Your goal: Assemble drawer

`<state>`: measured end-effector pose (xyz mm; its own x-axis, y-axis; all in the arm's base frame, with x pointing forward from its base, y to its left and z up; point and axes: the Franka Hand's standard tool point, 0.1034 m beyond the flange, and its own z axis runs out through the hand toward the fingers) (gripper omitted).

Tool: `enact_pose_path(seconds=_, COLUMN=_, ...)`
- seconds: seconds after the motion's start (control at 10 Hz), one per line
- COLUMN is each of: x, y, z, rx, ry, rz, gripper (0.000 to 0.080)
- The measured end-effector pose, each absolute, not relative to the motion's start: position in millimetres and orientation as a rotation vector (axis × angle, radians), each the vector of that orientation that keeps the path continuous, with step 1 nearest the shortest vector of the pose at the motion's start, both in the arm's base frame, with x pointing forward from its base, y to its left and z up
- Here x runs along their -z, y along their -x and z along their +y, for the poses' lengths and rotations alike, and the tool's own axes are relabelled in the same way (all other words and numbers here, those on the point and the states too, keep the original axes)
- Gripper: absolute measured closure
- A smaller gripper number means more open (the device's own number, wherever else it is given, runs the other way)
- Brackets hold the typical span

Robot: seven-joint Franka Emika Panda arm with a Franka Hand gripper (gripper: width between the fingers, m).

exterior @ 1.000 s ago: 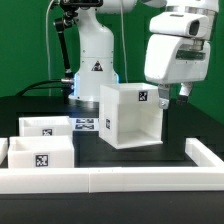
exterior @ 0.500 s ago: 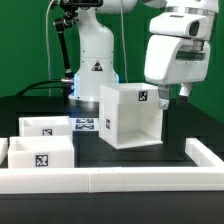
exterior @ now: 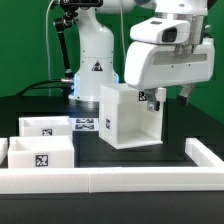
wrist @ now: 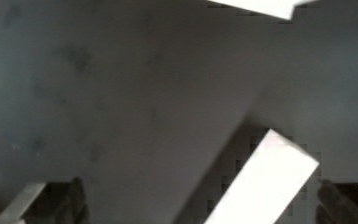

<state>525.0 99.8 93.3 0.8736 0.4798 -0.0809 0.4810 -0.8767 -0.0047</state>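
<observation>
1. End effector (wrist: 194, 203): in the wrist view both fingers (wrist: 41, 200) stand wide apart. The end effector is open and grips nothing.

2. Arm (exterior: 170, 55): in the exterior view its white housing hangs above the desk (exterior: 195, 125), over the upper corner of the box (exterior: 130, 118) on the exterior view's right. Both fingers of the end effector show below the housing in this view. Whether any part touches the box cannot be told.

3. Box: a white cube, open toward the camera, standing upright on the desk near the middle of the scene. It lies below the housing, mostly toward the exterior view's left of it. A marker tag (exterior: 143, 97) shows on its upper front corner.

4. Wrist view: a slanted white strip (wrist: 265, 185) appears between the two fingers, nearer one than the other and touching neither. A second white patch (wrist: 256, 6) shows farther off. Which part each belongs to cannot be told.

5. Trays: two white trays sit at the exterior view's left, well apart from the end effector. The rear tray (exterior: 45, 125) is behind the front tray (exterior: 40, 155).

6. Marker board (exterior: 86, 124): it lies flat between the rear tray and the box.

7. Rail (exterior: 120, 180): a white rail runs along the front of the desk.
</observation>
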Motion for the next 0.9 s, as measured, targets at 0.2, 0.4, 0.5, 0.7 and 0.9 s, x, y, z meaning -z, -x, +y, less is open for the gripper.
enact_pose_path(seconds=0.2, x=-93.9, y=-525, z=100, rx=0.122, ry=-3.039, rz=0.713, gripper=0.015)
enact_pose_path(seconds=0.4, x=-112.3, y=-521, z=100, rx=0.104, ry=-3.03, rz=0.725, gripper=0.015)
enact_pose_path(seconds=0.5, x=-120.3, y=-511, z=98, rx=0.101, ry=-3.024, rz=0.728, gripper=0.015)
enact_pose_path(seconds=0.7, x=-135.9, y=-489, z=99, rx=0.09, ry=-3.013, rz=0.732, gripper=0.015)
enact_pose_path(seconds=0.9, x=-149.0, y=-474, z=93, rx=0.079, ry=-3.004, rz=0.727, gripper=0.015)
